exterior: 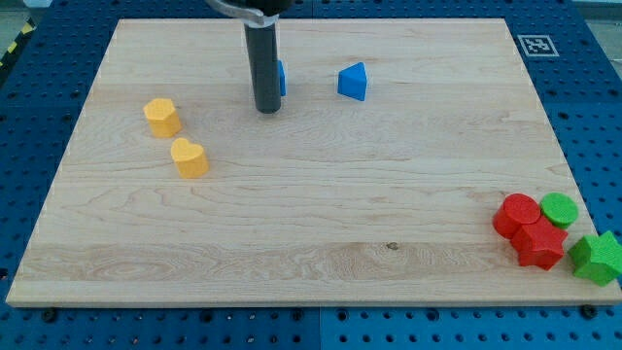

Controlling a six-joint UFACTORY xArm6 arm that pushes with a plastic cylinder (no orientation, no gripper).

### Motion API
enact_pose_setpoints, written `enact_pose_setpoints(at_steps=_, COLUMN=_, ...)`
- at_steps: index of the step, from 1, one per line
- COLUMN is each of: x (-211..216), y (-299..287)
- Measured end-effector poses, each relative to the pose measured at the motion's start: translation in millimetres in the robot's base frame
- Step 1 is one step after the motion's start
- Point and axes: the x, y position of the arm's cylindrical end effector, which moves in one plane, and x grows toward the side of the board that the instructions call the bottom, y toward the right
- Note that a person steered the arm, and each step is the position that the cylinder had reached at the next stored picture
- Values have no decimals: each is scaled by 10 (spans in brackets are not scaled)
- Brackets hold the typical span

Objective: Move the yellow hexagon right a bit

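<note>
Green star (597, 258) nearest; my tip (267, 110) touching nothing, right of yellow hexagon (162, 116); no gripper fitted.

no readable text, marker tag (534, 44) on board

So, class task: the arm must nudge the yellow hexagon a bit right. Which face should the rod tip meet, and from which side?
Meet the yellow hexagon low on its face toward the view's left, centred so it slides without turning. My tip sits to its right, beside a partly hidden blue block, so it probably must circle round first, avoiding the yellow heart.
</note>
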Motion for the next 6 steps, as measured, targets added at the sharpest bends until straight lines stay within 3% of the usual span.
enact_pose_setpoints(at_steps=3, x=-257, y=-1449)
enact_pose_setpoints(at_steps=4, x=73, y=-1857)
enact_pose_setpoints(at_steps=5, x=278, y=-1838)
enact_pose_setpoints(at_steps=6, x=219, y=-1647)
